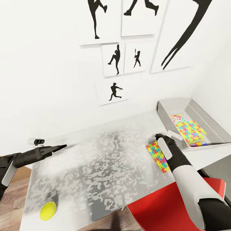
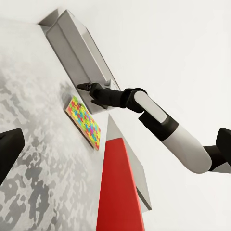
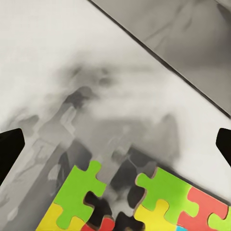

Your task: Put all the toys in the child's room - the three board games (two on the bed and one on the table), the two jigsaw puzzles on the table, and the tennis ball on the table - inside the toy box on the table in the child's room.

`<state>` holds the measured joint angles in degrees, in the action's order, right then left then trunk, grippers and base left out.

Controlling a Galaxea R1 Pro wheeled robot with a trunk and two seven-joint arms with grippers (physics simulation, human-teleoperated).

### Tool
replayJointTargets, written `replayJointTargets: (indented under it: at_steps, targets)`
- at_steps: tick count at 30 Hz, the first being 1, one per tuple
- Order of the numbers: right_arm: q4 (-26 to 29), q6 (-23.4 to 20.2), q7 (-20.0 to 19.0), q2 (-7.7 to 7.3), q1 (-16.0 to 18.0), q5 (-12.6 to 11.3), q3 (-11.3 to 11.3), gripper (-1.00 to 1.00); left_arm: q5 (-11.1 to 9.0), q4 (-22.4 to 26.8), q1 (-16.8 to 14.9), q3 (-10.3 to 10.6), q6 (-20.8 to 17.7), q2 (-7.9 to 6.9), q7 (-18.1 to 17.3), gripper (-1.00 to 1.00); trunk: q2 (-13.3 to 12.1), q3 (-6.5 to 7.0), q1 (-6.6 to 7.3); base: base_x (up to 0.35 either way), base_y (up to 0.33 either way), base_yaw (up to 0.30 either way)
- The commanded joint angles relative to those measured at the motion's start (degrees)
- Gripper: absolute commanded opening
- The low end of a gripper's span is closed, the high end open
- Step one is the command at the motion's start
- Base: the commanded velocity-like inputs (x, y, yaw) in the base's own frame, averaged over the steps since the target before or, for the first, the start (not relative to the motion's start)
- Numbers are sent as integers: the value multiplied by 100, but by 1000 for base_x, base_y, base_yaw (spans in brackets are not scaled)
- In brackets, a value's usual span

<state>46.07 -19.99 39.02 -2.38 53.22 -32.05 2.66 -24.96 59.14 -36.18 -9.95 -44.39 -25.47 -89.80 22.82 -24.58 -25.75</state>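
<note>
One jigsaw puzzle (image 1: 157, 157) lies flat on the marbled table (image 1: 106, 160) near its right end. My right gripper (image 1: 159, 137) hovers open over the puzzle's far edge, close to the toy box (image 1: 179, 104); the right wrist view looks down on the puzzle's green pieces (image 3: 82, 187). The second jigsaw puzzle (image 1: 190, 130) rests inside the toy box, with a board game's printed corner (image 1: 175, 118) poking out behind it. The tennis ball (image 1: 48, 210) sits at the table's near left corner. My left gripper (image 1: 62, 147) is open and empty above the table's left side. The bed is out of view.
A red chair (image 1: 166, 205) stands against the table's near right edge, below my right arm. A small black-and-white device (image 1: 37, 141) sits at the far left of the table. A white wall with silhouette posters (image 1: 114, 59) backs the table.
</note>
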Motion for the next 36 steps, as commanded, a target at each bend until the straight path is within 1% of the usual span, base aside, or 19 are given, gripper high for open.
replayJointTargets:
  at_steps: [1, 36]
  targets:
    - [8, -31, 44, -8, 4, -30, 29, 100, 0, 1, -3, 2, -61, -2, -20, 100, 10, -9, -3, 0, 0, 0]
    - [7, -38, 44, 1, 4, -34, 33, 100, 0, 1, -3, 2, -61, -2, -20, 100, 10, -81, -3, 0, 0, 0]
